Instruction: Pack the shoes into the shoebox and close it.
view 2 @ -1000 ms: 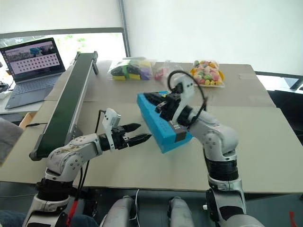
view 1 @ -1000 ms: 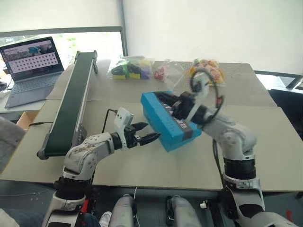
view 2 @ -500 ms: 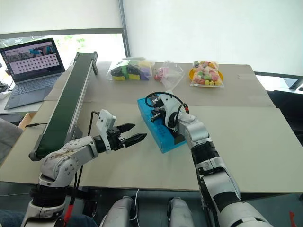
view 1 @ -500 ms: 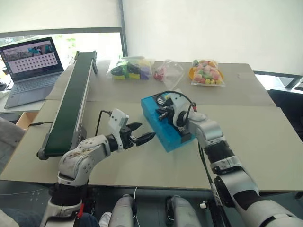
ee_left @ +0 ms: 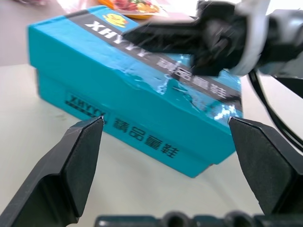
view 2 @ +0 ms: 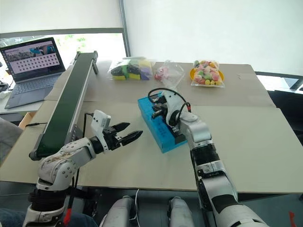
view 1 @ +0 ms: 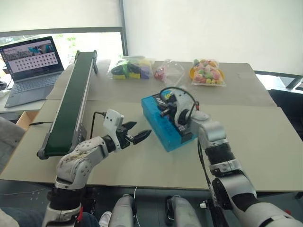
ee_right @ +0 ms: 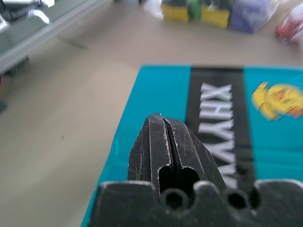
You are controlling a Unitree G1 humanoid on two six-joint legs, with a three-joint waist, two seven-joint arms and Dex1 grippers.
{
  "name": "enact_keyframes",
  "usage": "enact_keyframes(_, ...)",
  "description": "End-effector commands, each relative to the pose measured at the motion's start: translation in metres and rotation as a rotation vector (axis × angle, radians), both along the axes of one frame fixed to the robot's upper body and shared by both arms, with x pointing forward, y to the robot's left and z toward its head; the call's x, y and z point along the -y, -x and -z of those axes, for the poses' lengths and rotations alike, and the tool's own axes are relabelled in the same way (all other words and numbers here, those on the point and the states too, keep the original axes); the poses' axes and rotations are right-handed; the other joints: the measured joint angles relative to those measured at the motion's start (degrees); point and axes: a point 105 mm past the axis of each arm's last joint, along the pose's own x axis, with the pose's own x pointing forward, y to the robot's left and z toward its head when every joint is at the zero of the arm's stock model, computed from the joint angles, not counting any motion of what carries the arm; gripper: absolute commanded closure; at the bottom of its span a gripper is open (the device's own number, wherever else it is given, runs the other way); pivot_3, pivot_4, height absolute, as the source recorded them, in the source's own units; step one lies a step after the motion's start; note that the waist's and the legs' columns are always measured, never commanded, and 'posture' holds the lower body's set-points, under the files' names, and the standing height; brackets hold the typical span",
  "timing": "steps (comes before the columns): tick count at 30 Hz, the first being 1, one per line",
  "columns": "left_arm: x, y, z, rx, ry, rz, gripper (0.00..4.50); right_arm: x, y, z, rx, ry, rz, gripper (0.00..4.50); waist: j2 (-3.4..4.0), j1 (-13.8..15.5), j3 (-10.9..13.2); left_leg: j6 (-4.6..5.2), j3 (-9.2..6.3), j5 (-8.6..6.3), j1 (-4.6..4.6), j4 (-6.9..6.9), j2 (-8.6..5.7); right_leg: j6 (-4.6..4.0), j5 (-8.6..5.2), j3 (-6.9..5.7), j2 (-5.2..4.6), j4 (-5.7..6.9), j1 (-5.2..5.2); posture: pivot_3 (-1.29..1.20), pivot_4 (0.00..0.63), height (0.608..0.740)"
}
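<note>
The shoebox (view 1: 166, 122) lies on the table (view 1: 265, 142) with its lid down; the shoes are presumably inside. The right gripper (ee_right: 166, 142), fingers clenched and empty, hovers over the lid. The left gripper (ee_left: 165, 137), fingers released, waits beside it. Task appears nearly complete.

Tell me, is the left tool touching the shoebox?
Apart. In the left eye view, bare table shows between the left tool and the shoebox.
</note>
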Motion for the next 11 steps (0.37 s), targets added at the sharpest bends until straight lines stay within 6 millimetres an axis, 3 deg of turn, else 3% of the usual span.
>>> enact_keyframes(1,0.001,0.002,-0.016,0.078,0.019,-0.001,0.00,0.011,0.023,-0.050,0.103,-0.167,-0.084,4.45,0.00,0.12,0.00,0.00,0.01,0.00,-0.01,0.00,0.00,-0.01,-0.01,0.00,0.00,-0.02,0.00,0.00,0.150,0.707)
enact_keyframes(3,0.000,0.002,-0.016,0.079,0.024,-0.002,0.00,0.020,0.028,-0.050,0.104,-0.176,-0.082,4.45,0.00,0.20,0.00,0.00,0.00,0.00,0.00,0.00,0.01,-0.01,-0.01,0.00,0.01,-0.03,0.00,0.00,0.150,0.707)
enact_keyframes(6,0.002,0.002,-0.017,0.081,0.035,0.007,0.00,0.029,0.024,-0.032,0.071,-0.094,-0.035,4.45,-0.01,0.26,0.00,0.00,0.00,0.00,0.04,0.00,0.01,-0.16,-0.09,-0.02,0.02,-0.02,0.04,0.00,0.150,0.707)
enact_keyframes(11,0.002,-0.001,-0.022,0.089,0.077,-0.001,0.00,0.028,0.022,-0.021,0.049,-0.061,-0.024,4.45,0.00,0.15,0.00,0.00,0.06,0.00,0.04,0.00,0.01,-0.24,-0.14,0.02,-0.01,0.00,-0.01,0.00,0.150,0.707)
